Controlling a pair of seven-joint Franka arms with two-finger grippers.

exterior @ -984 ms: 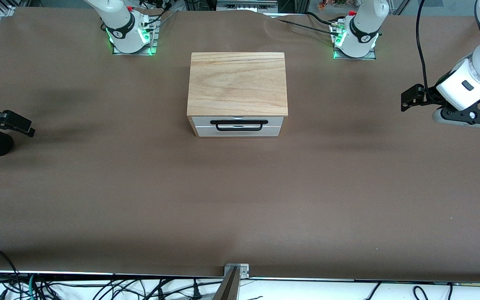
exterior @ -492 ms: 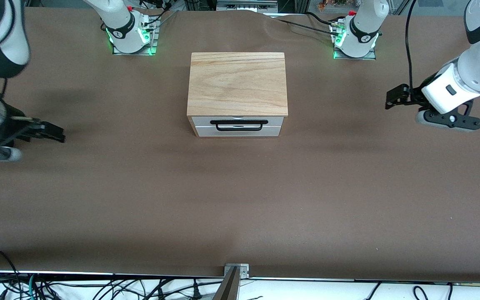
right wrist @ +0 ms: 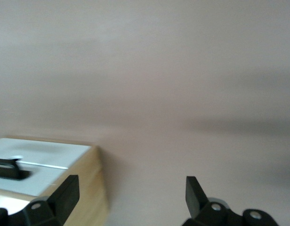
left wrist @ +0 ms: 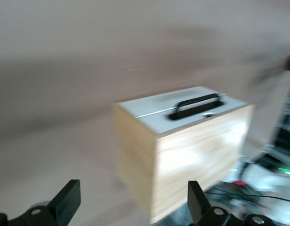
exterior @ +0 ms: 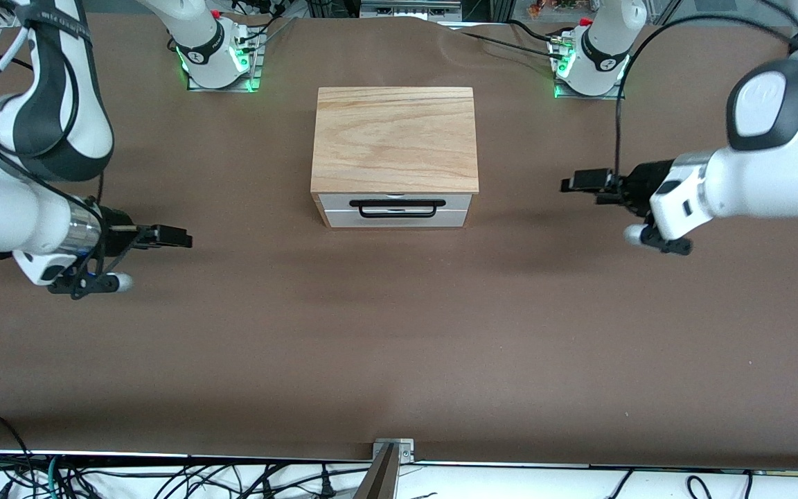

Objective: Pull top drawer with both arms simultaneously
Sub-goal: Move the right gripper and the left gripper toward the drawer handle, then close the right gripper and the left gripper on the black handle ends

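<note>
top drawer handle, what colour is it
Black, a wire bar handle on the top drawer with its white front; the front view shows it best.

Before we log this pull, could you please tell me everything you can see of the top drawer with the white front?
The shallow top drawer with a white front panel sits shut, flush in the light wood-grain cabinet, just under its top slab. A wide black wire bar handle spans its middle, below a small notch in the top edge. Another white panel lies beneath. Nothing touches it; both grippers are away from it.
</note>
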